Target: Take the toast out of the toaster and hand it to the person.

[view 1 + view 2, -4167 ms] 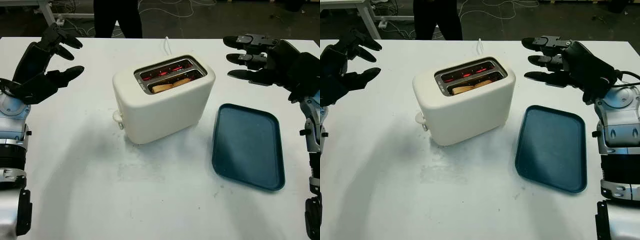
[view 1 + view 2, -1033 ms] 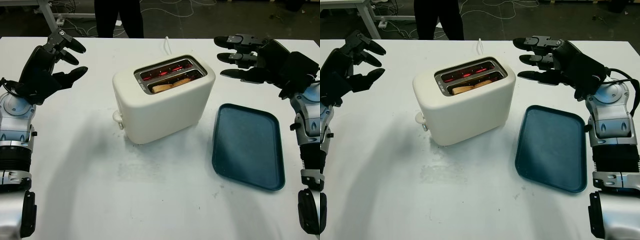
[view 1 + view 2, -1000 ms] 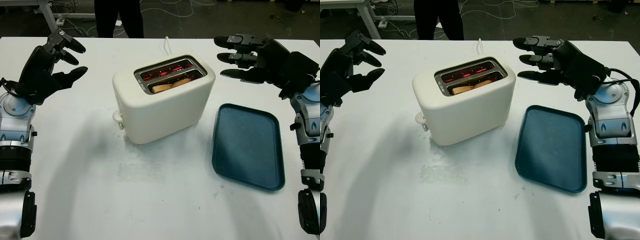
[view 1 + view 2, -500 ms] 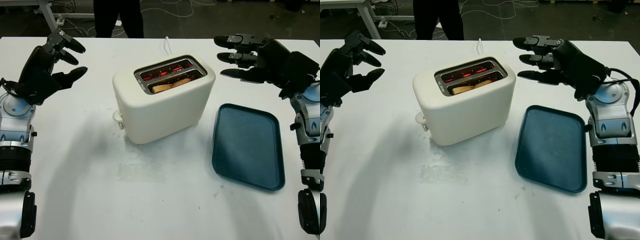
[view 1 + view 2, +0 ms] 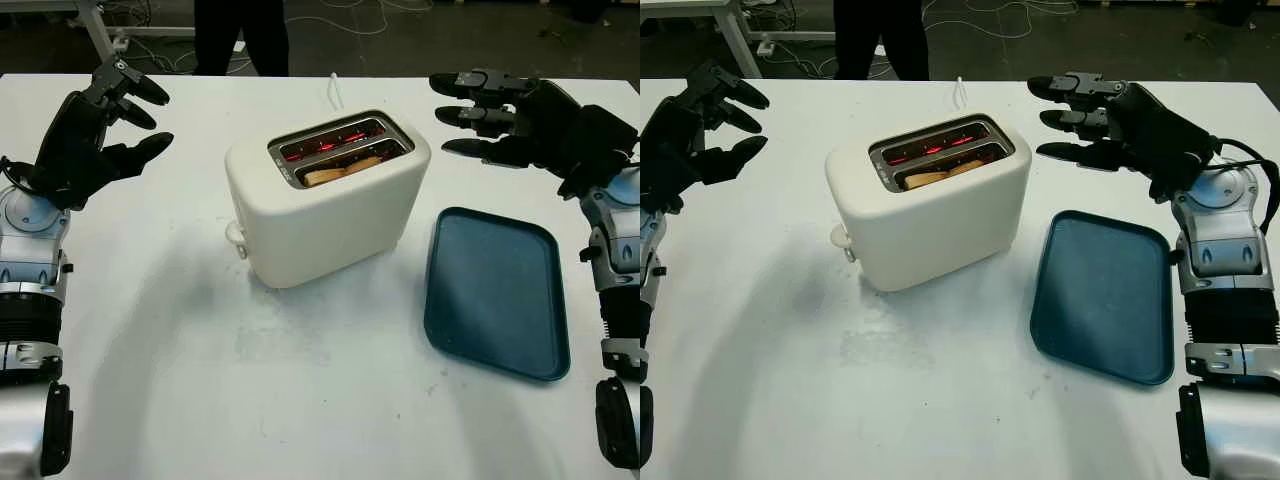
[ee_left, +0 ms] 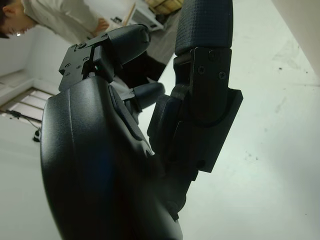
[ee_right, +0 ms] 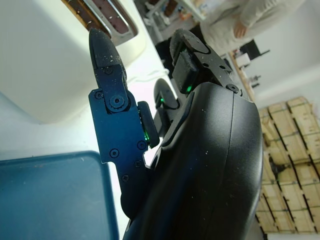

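centrally on the white bench stands the cream two-slot toaster, turned at a slant, with a small knob low on its left end and a white cord running off behind it. both slots glow red inside. the toast sits in the nearer slot, a pale golden-brown slice with only its top edge showing below the rim, lying low in the slot. just to the right of the toaster lies a dark blue tray, flat on the bench and apart from the toaster's base. the left hand is held above the bench well to the left of the toaster, open and holding nothing. the right hand is raised to the right of the toaster, above the bench behind the tray, open too, its black fingers pointing toward the toaster's top without touching it. behind the toaster, past the bench's far edge, a person in dark trousers stands.
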